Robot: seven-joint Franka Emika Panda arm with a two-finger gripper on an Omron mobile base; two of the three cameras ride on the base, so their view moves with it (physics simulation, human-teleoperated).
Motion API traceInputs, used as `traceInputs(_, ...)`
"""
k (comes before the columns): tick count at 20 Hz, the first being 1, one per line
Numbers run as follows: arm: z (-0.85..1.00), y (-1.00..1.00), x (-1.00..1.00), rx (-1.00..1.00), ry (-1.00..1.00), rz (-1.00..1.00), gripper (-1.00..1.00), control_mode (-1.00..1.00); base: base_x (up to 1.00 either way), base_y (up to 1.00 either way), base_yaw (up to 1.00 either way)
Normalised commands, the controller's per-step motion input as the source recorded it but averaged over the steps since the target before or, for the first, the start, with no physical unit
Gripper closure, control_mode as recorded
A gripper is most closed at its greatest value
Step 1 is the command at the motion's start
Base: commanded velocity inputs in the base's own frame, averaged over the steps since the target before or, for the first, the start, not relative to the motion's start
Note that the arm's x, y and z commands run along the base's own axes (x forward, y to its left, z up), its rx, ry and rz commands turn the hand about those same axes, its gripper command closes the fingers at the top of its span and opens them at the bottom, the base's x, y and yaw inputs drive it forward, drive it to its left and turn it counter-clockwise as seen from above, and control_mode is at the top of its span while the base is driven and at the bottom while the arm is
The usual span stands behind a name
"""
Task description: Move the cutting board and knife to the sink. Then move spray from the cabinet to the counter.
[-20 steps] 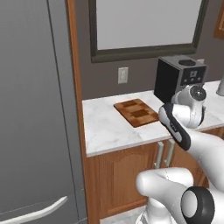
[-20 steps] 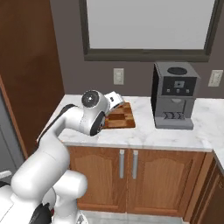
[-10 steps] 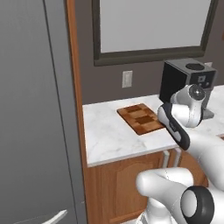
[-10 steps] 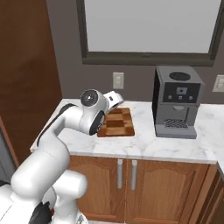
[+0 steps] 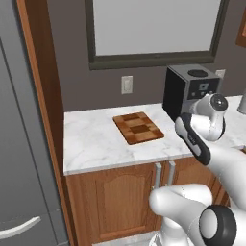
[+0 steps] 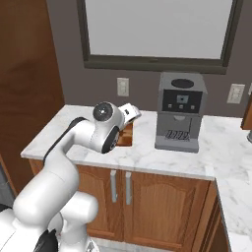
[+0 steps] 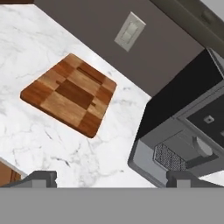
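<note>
The cutting board is a checkered block of light and dark brown wood, lying flat on the white marble counter. It also shows in the hand view as the cutting board, to the upper left. My gripper hangs above the counter, apart from the board, between it and the coffee machine. It is open, and nothing is between its fingertips. In the right base view my hand covers most of the board. The knife, the sink and the spray are out of view.
A black and grey coffee machine stands on the counter right of the board. Behind it are a dark wall with an outlet and a window. A tall grey unit and a wooden side panel close off the left.
The whole picture has shifted in both base views, so the base has driven. The board has stayed on the counter and the gripper has stayed open.
</note>
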Motion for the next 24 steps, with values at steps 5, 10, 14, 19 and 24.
traceInputs(5, 0.0, 0.0, 0.0, 0.0, 0.0, 0.0, -1.0, 1.0, 0.17, 0.1, 0.0)
traceInputs(10, 0.0, 0.0, 0.0, 0.0, 0.0, 0.0, -1.0, 1.0, 0.13, 0.34, 0.01)
traceInputs(14, 0.0, 0.0, 0.0, 0.0, 0.0, 0.0, -1.0, 1.0, 0.09, 0.2, 0.0)
traceInputs(19, 0.0, 0.0, 0.0, 0.0, 0.0, 0.0, -1.0, 1.0, 0.23, 0.19, 0.0)
traceInputs(24, 0.0, 0.0, 0.0, 0.0, 0.0, 0.0, -1.0, 1.0, 0.44, 0.22, -0.01)
